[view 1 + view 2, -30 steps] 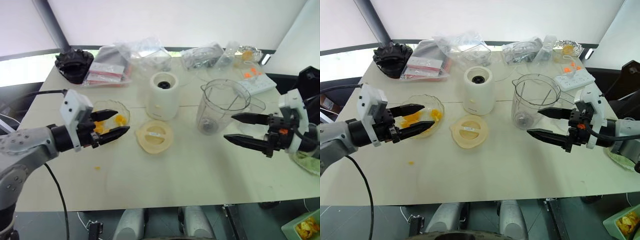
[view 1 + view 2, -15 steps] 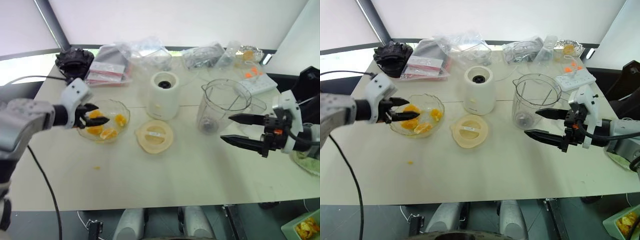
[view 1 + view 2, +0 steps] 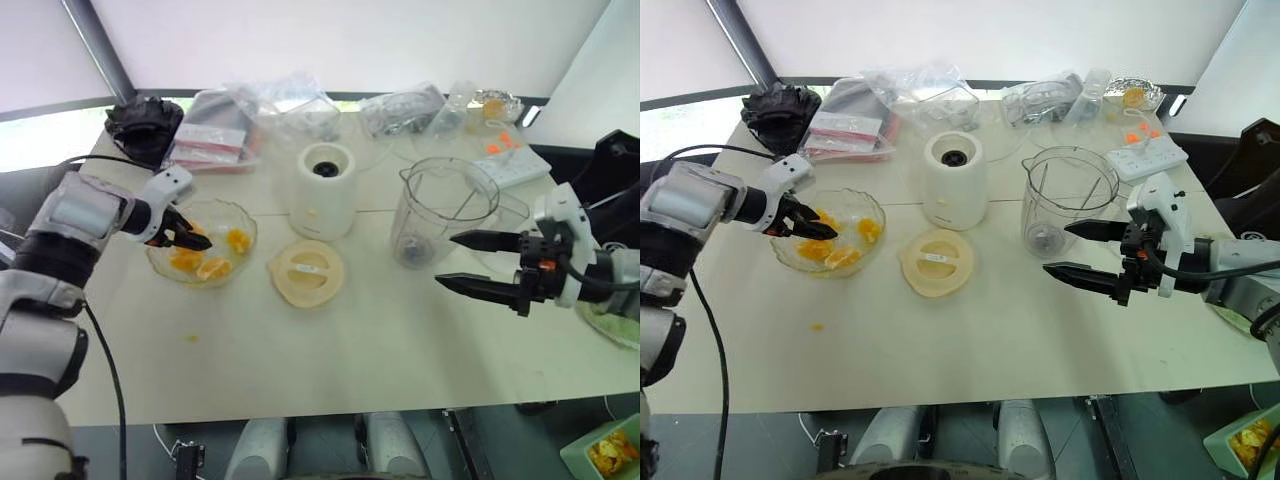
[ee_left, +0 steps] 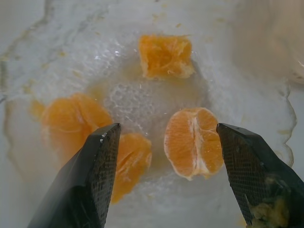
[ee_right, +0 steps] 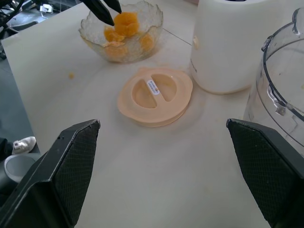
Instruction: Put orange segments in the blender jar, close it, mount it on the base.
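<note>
The left wrist view looks straight down into the glass bowl [image 4: 266,71]: four orange segments [image 4: 194,141] lie in a wet film on its floor, one apart from the rest, one with its cut face up, two overlapping. The head views cannot give that count — there the fruit is a small orange cluster. They do give the whole layout, and the right wrist view adds the lid [image 5: 154,95] close up, flat on the tabletop [image 3: 380,340] between the bowl and the base [image 3: 325,190].

The left gripper [image 3: 186,236] is at the bowl, fingers spread with a clear gap, over two segments. Whether the tips touch any fruit I cannot tell; nothing is pinched between them. The right gripper [image 3: 462,262] hangs above the tabletop in front of the jar [image 3: 440,210], fingers spread wide, holding and touching nothing.

The jar stands upright and uncovered, just to the right of the base and apart from it. The base sits near the middle of the tabletop, dark socket up. The lid lies just in front of the base, the bowl to the base's left.

One orange scrap [image 3: 191,338] lies in front of the bowl. Behind the base the far edge is crowded with plastic bags [image 3: 260,115]; a power strip [image 3: 510,160] lies behind the jar near the right edge. In front of the lid a broad bare strip runs to the near edge — the widest free room.
</note>
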Available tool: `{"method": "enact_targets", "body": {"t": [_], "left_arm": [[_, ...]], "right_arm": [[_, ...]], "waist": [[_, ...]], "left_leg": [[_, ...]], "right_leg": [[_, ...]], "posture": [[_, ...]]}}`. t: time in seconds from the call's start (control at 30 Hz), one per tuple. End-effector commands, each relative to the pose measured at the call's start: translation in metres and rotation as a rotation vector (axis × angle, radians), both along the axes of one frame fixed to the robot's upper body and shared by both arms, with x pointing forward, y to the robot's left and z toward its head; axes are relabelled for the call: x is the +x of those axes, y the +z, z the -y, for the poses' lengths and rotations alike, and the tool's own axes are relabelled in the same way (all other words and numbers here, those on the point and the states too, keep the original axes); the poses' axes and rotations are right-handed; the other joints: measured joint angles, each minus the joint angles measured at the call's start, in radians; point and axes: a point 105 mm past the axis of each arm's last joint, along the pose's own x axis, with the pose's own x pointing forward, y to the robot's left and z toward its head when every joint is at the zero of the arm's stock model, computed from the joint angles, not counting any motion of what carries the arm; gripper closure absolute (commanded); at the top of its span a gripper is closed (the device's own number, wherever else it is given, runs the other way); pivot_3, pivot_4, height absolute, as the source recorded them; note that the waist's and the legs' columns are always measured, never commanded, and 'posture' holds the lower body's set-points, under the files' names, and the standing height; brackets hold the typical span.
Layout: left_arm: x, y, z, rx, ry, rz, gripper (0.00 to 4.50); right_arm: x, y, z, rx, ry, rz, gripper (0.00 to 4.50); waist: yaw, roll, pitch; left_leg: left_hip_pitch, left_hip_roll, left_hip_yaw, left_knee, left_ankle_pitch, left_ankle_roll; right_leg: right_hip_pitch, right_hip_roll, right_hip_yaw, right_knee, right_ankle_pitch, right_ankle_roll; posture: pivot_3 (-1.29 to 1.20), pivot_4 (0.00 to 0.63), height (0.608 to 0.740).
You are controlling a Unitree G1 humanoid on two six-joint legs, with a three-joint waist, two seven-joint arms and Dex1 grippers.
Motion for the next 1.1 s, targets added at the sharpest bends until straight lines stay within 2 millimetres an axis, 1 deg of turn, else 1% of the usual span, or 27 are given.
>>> {"method": "enact_targets", "body": {"t": [0.03,0.33,0.47,0.6,0.93,1.1], "left_arm": [[0.002,0.004,-0.002,0.015,0.010,-0.007,1.16],[0.004,-0.016,0.008,0.003,0.019,-0.072,1.16],[0.008,-0.021,0.013,-0.022,0.035,-0.078,1.16],[0.007,-0.028,0.017,-0.031,0.043,-0.101,1.16],[0.000,-0.040,0.015,-0.021,0.075,-0.159,1.16],[-0.005,-0.045,0.010,-0.001,0.088,-0.184,1.16]], "right_arm": [[-0.003,0.008,-0.002,-0.011,0.006,0.048,0.05],[-0.003,0.007,-0.002,-0.009,-0.013,0.060,0.05],[-0.003,0.005,-0.002,-0.013,-0.022,0.065,0.05],[-0.003,0.006,-0.001,-0.015,-0.028,0.072,0.05],[-0.002,0.005,0.000,-0.023,-0.037,0.079,0.05],[-0.002,0.004,-0.001,-0.025,-0.037,0.079,0.05]], "waist": [[0.000,0.000,0.000],[0.000,0.000,0.000],[0.001,0.000,0.000],[0.001,0.000,0.000],[0.002,0.000,0.000],[0.001,0.000,0.000]], "left_leg": [[0.000,0.000,0.000,0.000,0.000,0.000],[0.000,0.000,-0.003,0.001,0.000,0.000],[0.000,0.000,-0.003,0.001,0.000,0.000],[0.000,0.000,-0.003,0.001,0.000,0.000],[0.000,0.000,-0.004,0.001,0.000,0.000],[0.000,0.000,-0.004,0.001,0.000,0.000]], "right_leg": [[0.000,0.000,0.000,0.000,0.000,0.000],[0.000,0.000,0.000,0.002,0.000,0.000],[0.000,0.000,0.000,0.003,0.000,0.000],[0.000,0.000,0.000,0.003,0.000,0.000],[0.000,0.000,0.000,0.003,0.000,0.000],[0.000,0.000,0.000,0.003,0.000,0.000]], "posture": [[0.00,0.150,0.740],[0.00,0.150,0.740],[0.00,0.150,0.740],[0.00,0.150,0.740],[0.00,0.150,0.740],[0.00,0.150,0.740]]}}
